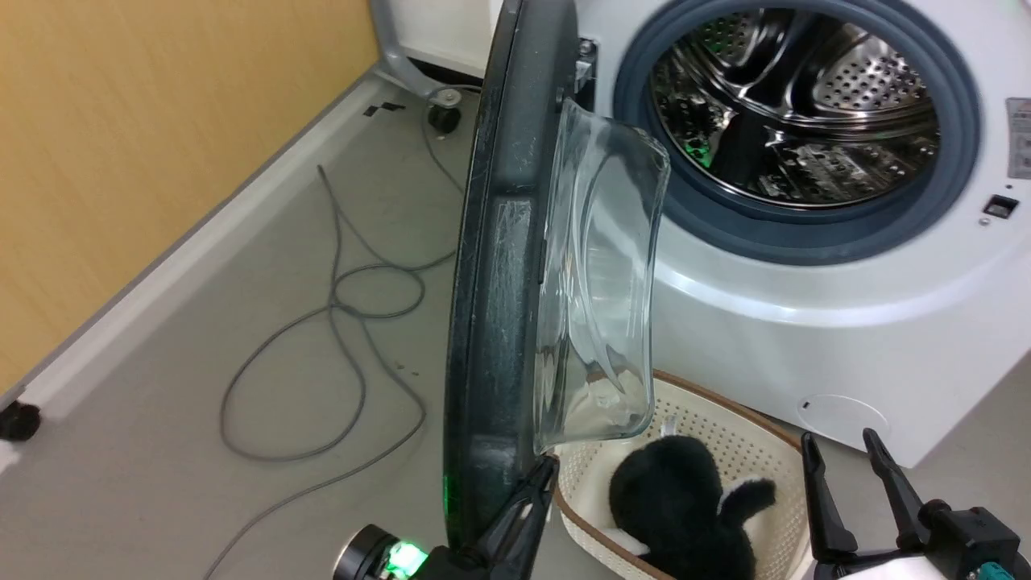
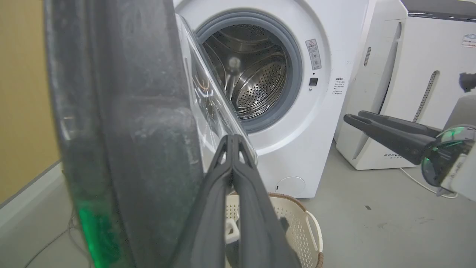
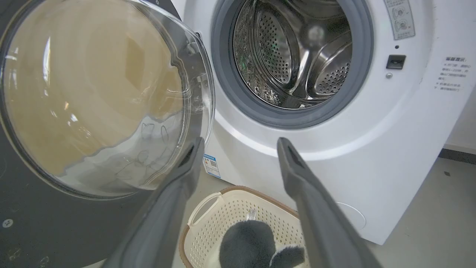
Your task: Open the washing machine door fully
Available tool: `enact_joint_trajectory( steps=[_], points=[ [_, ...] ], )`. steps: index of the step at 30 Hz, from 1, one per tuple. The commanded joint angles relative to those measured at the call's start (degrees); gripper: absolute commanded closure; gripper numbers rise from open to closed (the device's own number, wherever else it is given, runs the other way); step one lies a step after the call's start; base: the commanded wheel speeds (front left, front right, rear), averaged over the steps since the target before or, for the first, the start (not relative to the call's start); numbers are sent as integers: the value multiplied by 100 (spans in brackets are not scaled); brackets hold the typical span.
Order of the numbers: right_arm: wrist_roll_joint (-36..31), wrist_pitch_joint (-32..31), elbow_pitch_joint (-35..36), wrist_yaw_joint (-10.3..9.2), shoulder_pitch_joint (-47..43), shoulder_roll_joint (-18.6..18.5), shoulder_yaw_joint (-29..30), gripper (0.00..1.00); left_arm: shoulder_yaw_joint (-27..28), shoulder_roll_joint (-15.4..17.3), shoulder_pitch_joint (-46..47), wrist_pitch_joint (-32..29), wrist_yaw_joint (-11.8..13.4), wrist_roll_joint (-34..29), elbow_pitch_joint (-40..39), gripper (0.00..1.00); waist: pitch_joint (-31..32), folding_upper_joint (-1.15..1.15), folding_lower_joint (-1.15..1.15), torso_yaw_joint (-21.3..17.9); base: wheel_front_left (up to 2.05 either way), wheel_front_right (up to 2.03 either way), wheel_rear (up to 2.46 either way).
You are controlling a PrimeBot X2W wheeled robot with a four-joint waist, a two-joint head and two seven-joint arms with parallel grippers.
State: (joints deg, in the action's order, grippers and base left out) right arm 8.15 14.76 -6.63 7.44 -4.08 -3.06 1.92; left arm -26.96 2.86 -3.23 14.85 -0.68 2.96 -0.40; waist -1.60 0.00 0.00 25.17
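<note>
So the washing machine door is about halfway. It sticks straight out from the washing machine, and from the head camera we see it edge-on, with the glass bowl bulging toward the drum. We'd call the task partly done, since there's swing left toward the yellow wall.

Our left pincer is pinched closed with nothing in it. Its tip sits at the door's inner face, just under the glass bowl and near the free edge. It looks like it's touching, but we can't say for sure. The right pincer is spread wide and empty, hanging beside the laundry basket, well apart from the door.

Here's how we'd do the push:
- Use the closed left fingers as a blunt poker on the dark rim, not on the glass.
- Stay out near the free edge, because it's the most leverage for the least force.
- Sweep in an arc around the hinge instead of a straight line, or the tip may skid off.
- Leave the right arm parked.
</note>
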Motion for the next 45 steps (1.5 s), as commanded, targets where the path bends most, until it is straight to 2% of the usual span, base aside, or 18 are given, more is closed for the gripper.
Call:
enact_joint_trajectory(
  steps=[1,11,16,26,35,45],
  points=[
    [15,24,-3,5,64,18,8,0,54,41,-61,15,34,-27,-3,100,-12,0,0,56,0,0,0],
    [-20,24,-9,5,117,18,13,0,670,119,-19,15,199,65,24,100,-111,0,0,280,0,0,0],
    [-54,24,6,5,149,18,12,0,1290,160,35,15,342,243,15,100,-197,0,0,309,0,0,0],
    [-221,24,46,5,300,18,42,0,2624,213,477,15,440,444,83,100,-494,0,0,265,0,0,0],
    [-443,24,104,5,555,18,56,0,3553,124,1068,15,268,580,394,100,-968,0,0,133,0,0,0],
    [-611,24,107,5,879,18,56,0,4404,109,1872,15,16,569,1110,100,-1418,0,0,-110,0,0,0]
  ],
)
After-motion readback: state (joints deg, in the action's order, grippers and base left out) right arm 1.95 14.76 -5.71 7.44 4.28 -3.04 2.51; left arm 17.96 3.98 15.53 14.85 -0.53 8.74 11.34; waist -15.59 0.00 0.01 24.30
